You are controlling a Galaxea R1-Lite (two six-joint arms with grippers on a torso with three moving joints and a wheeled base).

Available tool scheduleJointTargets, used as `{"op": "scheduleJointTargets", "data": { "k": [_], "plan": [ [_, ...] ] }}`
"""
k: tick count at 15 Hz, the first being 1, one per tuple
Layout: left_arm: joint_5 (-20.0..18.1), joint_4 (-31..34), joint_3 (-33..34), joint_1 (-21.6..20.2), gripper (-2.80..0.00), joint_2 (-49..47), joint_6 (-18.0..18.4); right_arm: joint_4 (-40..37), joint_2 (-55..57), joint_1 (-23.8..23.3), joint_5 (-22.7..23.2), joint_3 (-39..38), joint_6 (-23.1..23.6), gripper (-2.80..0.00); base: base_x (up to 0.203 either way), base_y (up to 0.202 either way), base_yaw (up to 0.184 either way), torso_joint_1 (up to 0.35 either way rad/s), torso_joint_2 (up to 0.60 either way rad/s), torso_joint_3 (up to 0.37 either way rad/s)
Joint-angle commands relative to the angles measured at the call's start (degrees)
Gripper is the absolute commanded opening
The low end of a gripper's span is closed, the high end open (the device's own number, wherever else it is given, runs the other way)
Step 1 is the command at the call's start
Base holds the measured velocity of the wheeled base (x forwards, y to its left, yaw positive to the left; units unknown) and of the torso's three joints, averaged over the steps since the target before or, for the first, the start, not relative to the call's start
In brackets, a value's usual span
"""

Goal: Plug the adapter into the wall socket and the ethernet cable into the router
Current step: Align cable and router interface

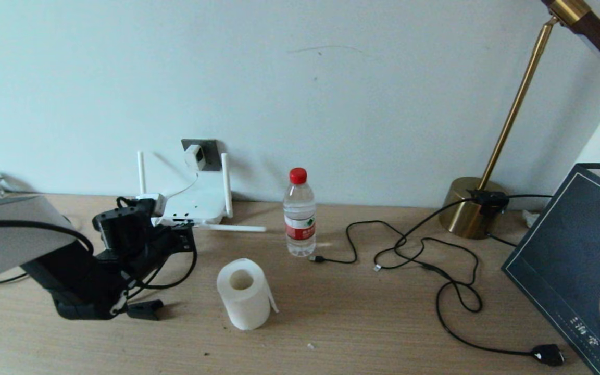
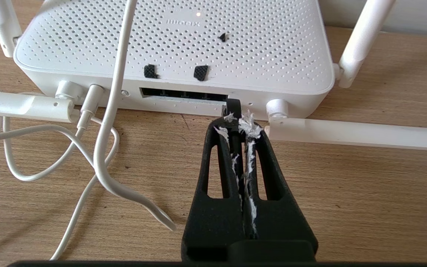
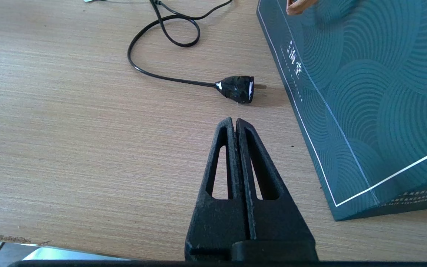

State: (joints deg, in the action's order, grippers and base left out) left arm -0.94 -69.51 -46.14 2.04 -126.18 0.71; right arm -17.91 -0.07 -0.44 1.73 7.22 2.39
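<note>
ethernet cable (image 2: 233,106) seemingly pinched in level left pincer (image 2: 238,124) at router (image 2: 172,52).

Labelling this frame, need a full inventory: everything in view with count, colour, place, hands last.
flat white router: 1, white, back left by wall
small white adapter: 1, white, in dark grey wall socket
black ethernet cable: 1, black, tip at router ports
clear water bottle: 1, red cap, centre
white paper roll: 1, front centre
brass lamp: 1, back right
black lamp cord: 1, right
dark teal bag: 1, far right
left hand: shut on ethernet cable, at router
right hand: shut, empty, near bag
</note>
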Motion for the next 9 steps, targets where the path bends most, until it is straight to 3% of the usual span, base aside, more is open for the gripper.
{"op": "scheduleJointTargets", "data": {
  "k": [1,9],
  "plan": [
    [-0.12,-0.45,-0.02,-0.01,-2.80,-0.38,0.00,-0.11,0.07,0.00,0.03,-0.01,0.01,-2.80,0.000,0.000,0.000,0.000,0.00,0.000],
    [-0.20,-0.45,0.00,-0.10,-2.80,-0.38,-0.09,-0.11,0.07,0.00,0.03,-0.01,0.00,-2.80,0.000,0.000,0.000,0.000,0.00,0.000]
  ]
}}
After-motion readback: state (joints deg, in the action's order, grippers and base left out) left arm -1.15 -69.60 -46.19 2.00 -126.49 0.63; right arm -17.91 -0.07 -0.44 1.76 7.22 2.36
